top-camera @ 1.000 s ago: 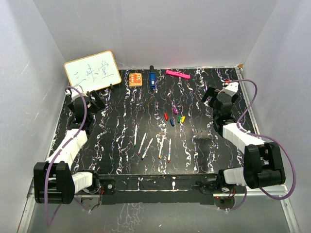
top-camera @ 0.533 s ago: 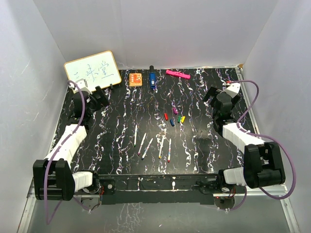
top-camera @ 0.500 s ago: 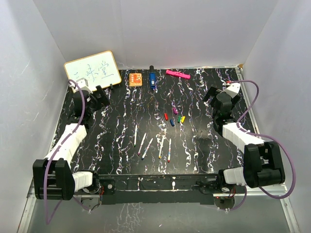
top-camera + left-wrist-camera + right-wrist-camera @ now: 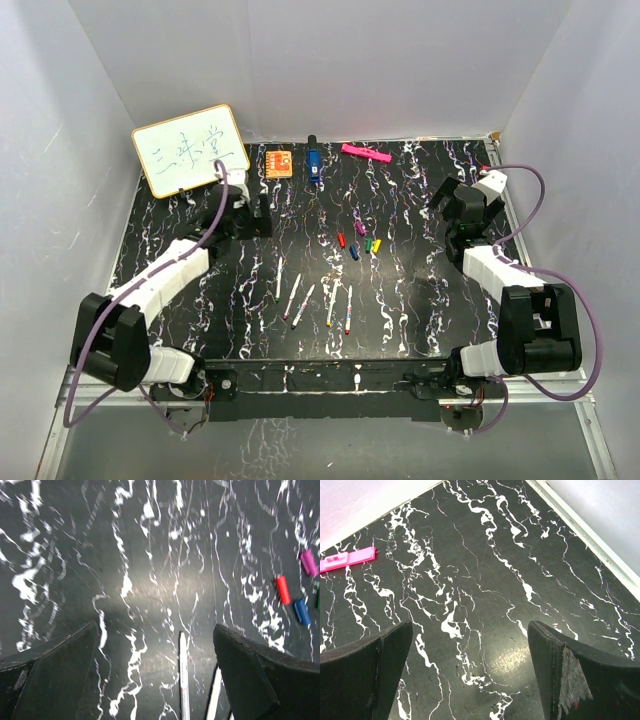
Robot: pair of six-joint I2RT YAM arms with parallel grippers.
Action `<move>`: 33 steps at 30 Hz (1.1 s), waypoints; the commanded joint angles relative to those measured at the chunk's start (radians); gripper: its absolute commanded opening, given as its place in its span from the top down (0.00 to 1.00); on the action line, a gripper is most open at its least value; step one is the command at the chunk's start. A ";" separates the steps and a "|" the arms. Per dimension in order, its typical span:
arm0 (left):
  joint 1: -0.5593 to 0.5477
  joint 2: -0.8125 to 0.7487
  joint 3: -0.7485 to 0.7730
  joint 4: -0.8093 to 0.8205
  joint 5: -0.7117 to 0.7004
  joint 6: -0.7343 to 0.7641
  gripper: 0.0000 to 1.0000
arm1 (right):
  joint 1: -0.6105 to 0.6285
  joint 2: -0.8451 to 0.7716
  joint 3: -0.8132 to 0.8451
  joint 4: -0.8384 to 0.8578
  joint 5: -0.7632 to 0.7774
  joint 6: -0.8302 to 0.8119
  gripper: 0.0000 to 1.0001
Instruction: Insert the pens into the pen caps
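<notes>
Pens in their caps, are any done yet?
Nothing is done yet. All five pens lie bare in a row, and the caps sit in a little bunch apart from them. Nothing is in hand: the left gripper and right gripper are both open and empty. All five pens are left to cap.

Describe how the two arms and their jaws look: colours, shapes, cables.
The left arm and right arm have white link shells joined by blocky black joints and bases. A thin purple cable loops loosely beside each. The jaws are two broad, matte black, wedge-shaped fingers. No markings are legible.
</notes>
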 commanded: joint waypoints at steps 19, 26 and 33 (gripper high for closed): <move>-0.210 0.349 0.294 -0.516 -0.043 -0.064 0.37 | -0.010 0.004 0.082 -0.052 -0.025 0.044 0.07; -0.242 0.396 0.320 -0.626 -0.056 -0.084 0.43 | -0.010 0.027 0.082 -0.053 -0.028 0.055 0.07; -0.252 0.390 0.327 -0.682 -0.005 -0.114 0.43 | -0.010 0.042 0.091 -0.070 -0.014 0.061 0.09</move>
